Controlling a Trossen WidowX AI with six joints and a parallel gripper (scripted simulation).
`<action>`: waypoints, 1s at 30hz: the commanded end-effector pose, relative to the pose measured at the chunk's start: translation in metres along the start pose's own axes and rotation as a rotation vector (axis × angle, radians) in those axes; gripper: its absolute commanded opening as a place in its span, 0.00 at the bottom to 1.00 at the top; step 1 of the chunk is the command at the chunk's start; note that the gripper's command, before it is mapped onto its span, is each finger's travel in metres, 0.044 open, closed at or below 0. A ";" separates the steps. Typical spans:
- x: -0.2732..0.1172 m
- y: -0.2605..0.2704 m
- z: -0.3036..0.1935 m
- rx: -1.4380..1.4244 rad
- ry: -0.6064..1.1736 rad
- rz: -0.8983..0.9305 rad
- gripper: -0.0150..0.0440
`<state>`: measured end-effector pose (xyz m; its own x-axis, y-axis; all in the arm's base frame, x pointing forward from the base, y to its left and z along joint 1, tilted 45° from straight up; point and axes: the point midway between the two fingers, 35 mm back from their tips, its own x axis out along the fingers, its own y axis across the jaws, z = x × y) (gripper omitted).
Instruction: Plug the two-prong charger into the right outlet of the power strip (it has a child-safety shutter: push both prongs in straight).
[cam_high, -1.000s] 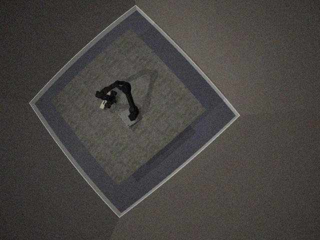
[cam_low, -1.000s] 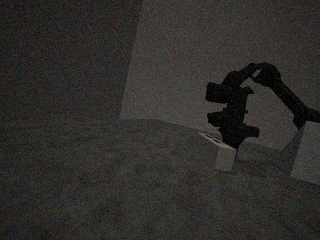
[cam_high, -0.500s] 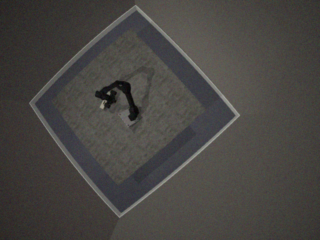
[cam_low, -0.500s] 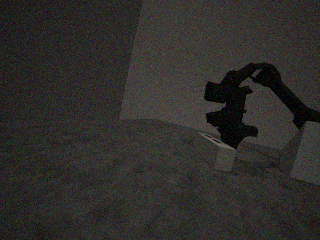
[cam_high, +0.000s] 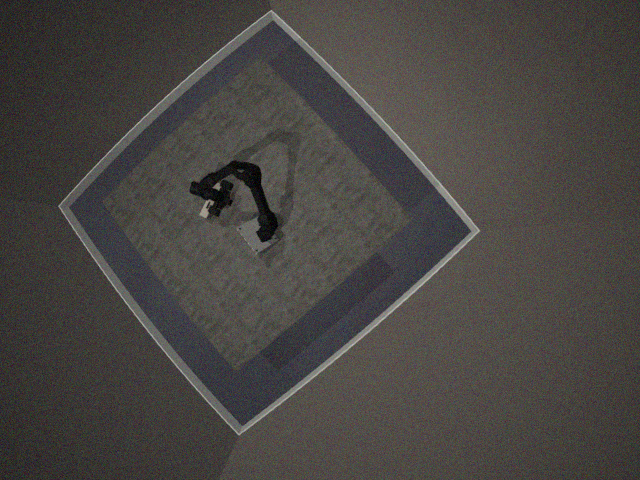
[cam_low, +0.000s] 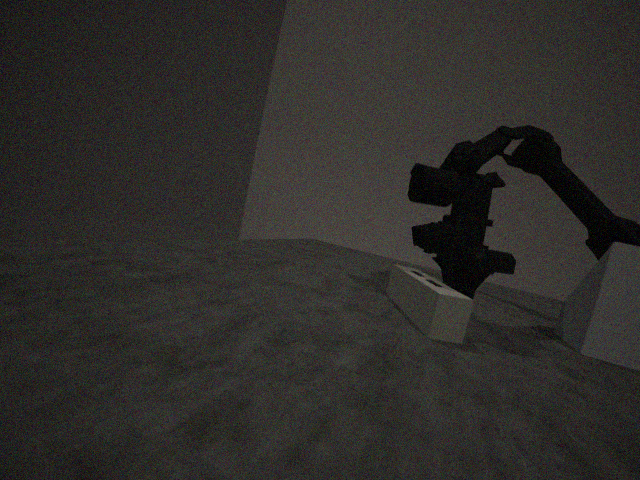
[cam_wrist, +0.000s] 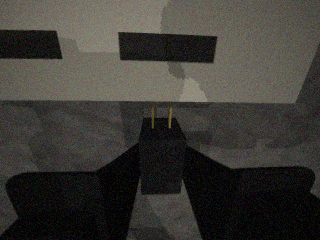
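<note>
My gripper (cam_wrist: 159, 146) is shut on the black charger (cam_wrist: 161, 172). Its two yellow prongs (cam_wrist: 170, 118) point toward the top of the wrist view. The pale power strip (cam_high: 205, 209) (cam_low: 448, 320) (cam_wrist: 255, 77) fills the top of the wrist view, with two dark outlets. The right outlet (cam_wrist: 167, 48) is above and nearly in line with the prongs; the left outlet (cam_wrist: 29, 44) is cut by the frame. The prongs show just outside the strip's near edge, not in an outlet. In the exterior view the fingertips are hidden behind the strip.
The arm's pale base block (cam_high: 252, 240) (cam_low: 615, 310) stands to the right of the strip in the exterior view. The mottled mat (cam_high: 310, 248) (cam_low: 206, 361) lies under everything, within a raised pale rim (cam_high: 356, 95). The arm casts shadows over the strip and mat.
</note>
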<state>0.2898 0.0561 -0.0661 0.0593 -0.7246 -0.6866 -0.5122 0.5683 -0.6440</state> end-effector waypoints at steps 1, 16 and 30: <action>-0.001 -0.001 0.002 -0.003 -0.003 -0.001 0.25; -0.001 -0.001 0.004 -0.003 -0.003 -0.001 0.25; -0.001 -0.001 0.005 -0.003 -0.003 -0.001 0.25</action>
<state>0.2928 0.0576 -0.0669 0.0593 -0.7244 -0.6868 -0.5121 0.5685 -0.6438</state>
